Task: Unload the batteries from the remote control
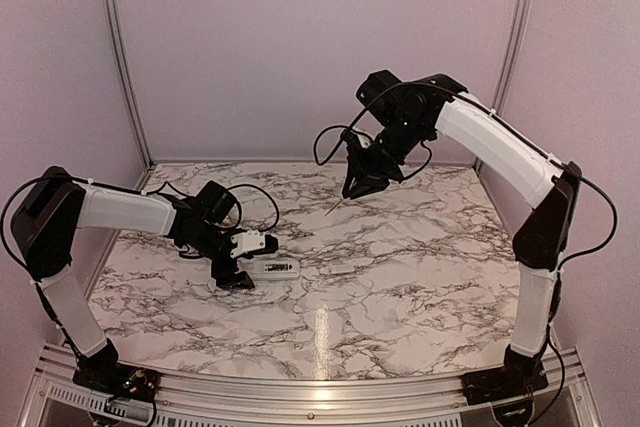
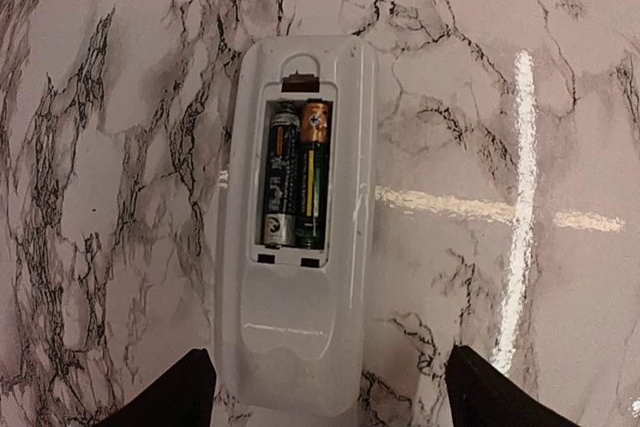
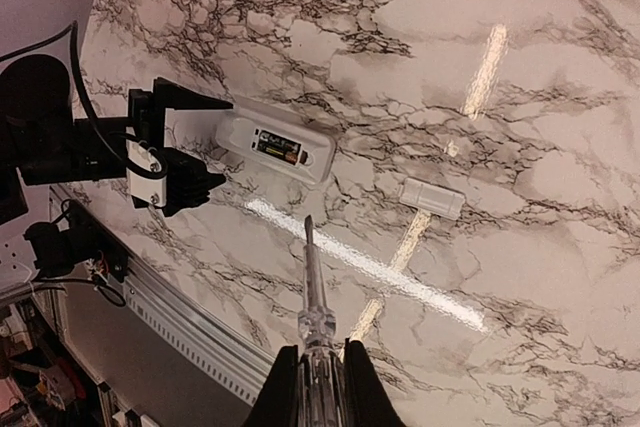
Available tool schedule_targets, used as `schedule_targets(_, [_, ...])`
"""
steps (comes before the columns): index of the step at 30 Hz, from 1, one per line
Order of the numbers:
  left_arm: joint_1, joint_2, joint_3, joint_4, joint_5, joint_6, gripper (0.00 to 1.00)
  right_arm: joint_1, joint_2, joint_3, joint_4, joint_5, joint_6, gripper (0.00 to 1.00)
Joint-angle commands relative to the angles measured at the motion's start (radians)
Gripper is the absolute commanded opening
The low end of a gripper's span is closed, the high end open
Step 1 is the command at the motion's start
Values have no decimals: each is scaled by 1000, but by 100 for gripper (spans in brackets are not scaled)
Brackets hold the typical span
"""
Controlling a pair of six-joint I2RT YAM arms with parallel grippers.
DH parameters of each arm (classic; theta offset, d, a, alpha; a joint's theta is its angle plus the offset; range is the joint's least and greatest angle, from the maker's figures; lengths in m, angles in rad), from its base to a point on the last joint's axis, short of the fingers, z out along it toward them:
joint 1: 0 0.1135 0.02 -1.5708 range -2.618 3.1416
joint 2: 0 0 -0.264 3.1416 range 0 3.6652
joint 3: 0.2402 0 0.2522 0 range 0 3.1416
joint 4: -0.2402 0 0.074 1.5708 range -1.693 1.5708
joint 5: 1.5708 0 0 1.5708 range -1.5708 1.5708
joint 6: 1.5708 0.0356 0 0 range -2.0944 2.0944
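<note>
On the left side of the table [image 1: 400, 327] my left arm reaches low, and the left claw [image 2: 330, 372] is down at the marble surface. It is spread wide. Its two dark fingers [image 2: 175, 397] stand on both sides of the near end of the remote control [image 2: 300, 337]. In the wrist view, one finger is just beside the white edge and the other is clearly apart from it, so the claw is not pinching the remote control.

The remote control lies flat on the table, left of the middle, with its back face up and the compartment uncovered. Inside the dark recess I see the batteries [image 2: 295, 187]. There are two of them, lying side by side along the length of the remote control. One is dark with a silver end, the other is green and black with an orange end. Both are sitting in the compartment.

A little to the right of the remote control, apart from it, a small pale cover plate [image 1: 342, 270] lies flat on the table.

Further right, my right arm is high above the back part of the table. The right claw [image 1: 360, 185] is closed tight around the clear handle of a screwdriver [image 3: 316, 332]. The thin shaft points down toward the table. Its tip hangs in the air, well above the surface and well apart from the remote control.
</note>
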Motion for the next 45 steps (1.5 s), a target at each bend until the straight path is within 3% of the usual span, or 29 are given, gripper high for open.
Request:
schedule_targets(1, [1, 22, 14, 34, -37, 9, 83, 7, -10, 9, 11, -17, -15, 0])
schedule_targets(10, [14, 58, 5, 41, -15, 54, 81, 9, -24, 1, 1, -15, -15, 0])
schedule_targets(18, [21, 87, 21, 25, -10, 83, 73, 9, -32, -10, -3, -15, -19, 0])
schedule_targets(29, [20, 59, 45, 18, 3, 65, 44, 9, -38, -36, 11, -20, -29, 0])
schedule_targets(45, [-75, -96, 39, 50, -92, -82, 35, 40, -61, -117, 97, -51, -8, 0])
